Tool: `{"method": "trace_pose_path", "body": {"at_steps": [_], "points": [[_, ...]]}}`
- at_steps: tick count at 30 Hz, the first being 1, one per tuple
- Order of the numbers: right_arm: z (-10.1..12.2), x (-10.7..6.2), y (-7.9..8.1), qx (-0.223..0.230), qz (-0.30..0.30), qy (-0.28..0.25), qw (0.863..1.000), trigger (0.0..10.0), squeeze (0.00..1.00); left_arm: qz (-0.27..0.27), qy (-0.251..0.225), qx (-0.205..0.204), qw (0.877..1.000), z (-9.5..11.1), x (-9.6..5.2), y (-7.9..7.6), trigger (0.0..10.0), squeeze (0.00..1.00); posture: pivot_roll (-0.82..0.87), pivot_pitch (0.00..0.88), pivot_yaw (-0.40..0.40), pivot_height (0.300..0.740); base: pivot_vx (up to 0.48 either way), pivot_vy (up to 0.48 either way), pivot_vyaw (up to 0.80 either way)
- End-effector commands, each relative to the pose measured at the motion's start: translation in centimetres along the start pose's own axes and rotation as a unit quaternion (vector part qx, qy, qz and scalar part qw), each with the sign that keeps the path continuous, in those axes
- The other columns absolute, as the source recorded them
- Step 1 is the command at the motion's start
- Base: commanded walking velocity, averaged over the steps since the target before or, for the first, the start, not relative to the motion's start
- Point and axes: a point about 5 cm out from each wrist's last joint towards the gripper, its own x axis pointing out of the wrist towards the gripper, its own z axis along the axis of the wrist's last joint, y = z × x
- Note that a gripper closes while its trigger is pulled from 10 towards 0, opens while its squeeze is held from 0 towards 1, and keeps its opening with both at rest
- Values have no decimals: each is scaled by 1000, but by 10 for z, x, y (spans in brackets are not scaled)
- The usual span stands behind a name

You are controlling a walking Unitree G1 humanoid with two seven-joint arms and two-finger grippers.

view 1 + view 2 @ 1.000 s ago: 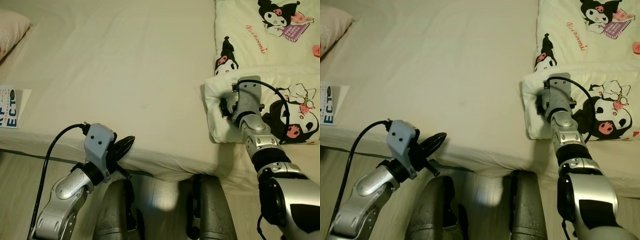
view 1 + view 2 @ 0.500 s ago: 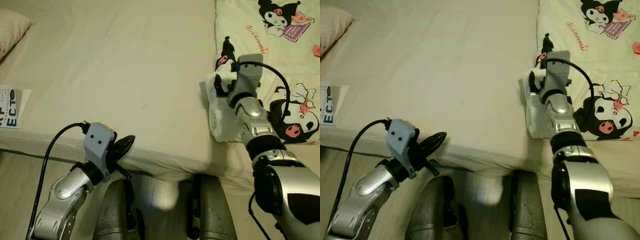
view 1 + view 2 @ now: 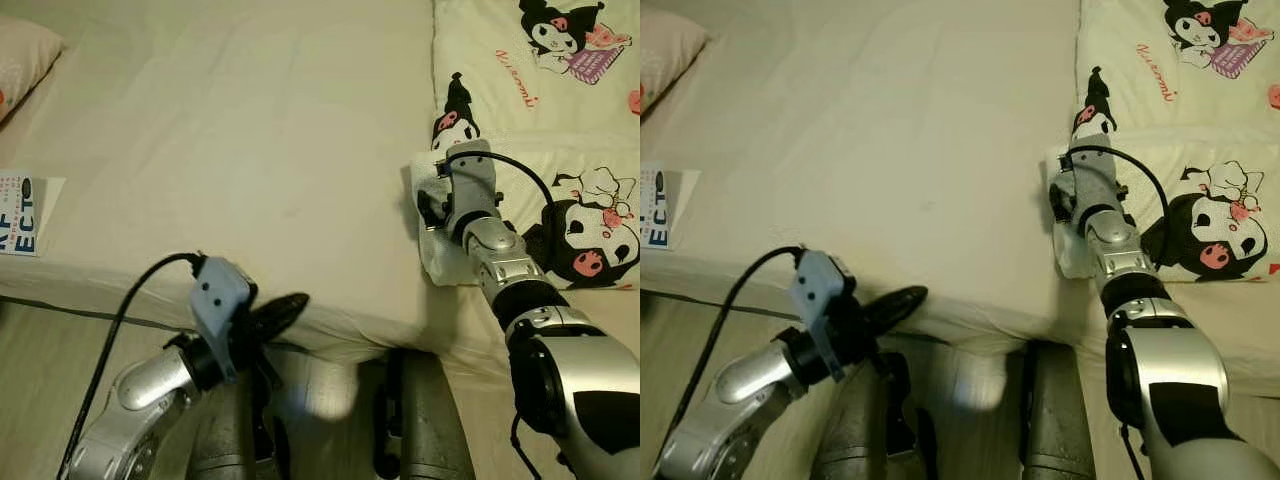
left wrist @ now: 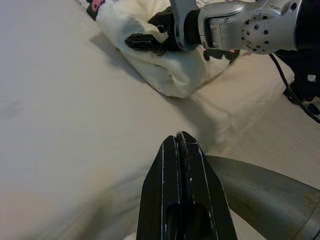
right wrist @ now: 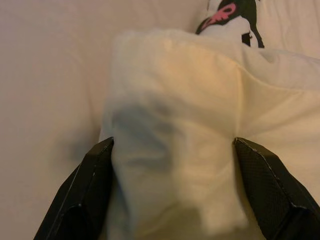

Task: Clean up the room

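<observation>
Well, the tidying looks barely started: the cream cartoon-print quilt (image 3: 540, 120) lies spread over the right side of the bed, its thick folded corner (image 3: 432, 215) bunched near the front edge of the pale beige bed sheet (image 3: 250, 150). A pink pillow (image 3: 22, 55) sits at the far left, a blue-lettered booklet (image 3: 25, 215) lies at the sheet's left edge, neither yet put away. Now the right gripper (image 3: 432, 205) is down on that folded corner, fingers spread wide either side of the bulging fabric, not yet pinched. Low at the bed's front edge, the left gripper (image 4: 180, 150) hangs idle, fingers pressed together on nothing, well apart from the quilt.
</observation>
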Motion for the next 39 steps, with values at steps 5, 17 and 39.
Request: {"method": "trace_pose_path", "body": {"at_steps": [5, 17, 39], "points": [[-24, -5, -5, -58, -18, 49, 997, 9412, 0, -7, 19, -1, 1000, -6, -3, -5, 10000, 0, 74, 454, 70, 589, 0, 0, 0], [-20, -5, -10, -49, -33, 33, 998, 0, 0, -2, 26, 6, 1000, -5, -3, 0, 10000, 0, 72, 449, 76, 589, 0, 0, 0], [16, -5, 3, 21, -64, -105, 992, 0, 0, 5, 17, 12, 1000, -10, 3, 4, 10000, 0, 11, 419, 58, 589, 0, 0, 0]]}}
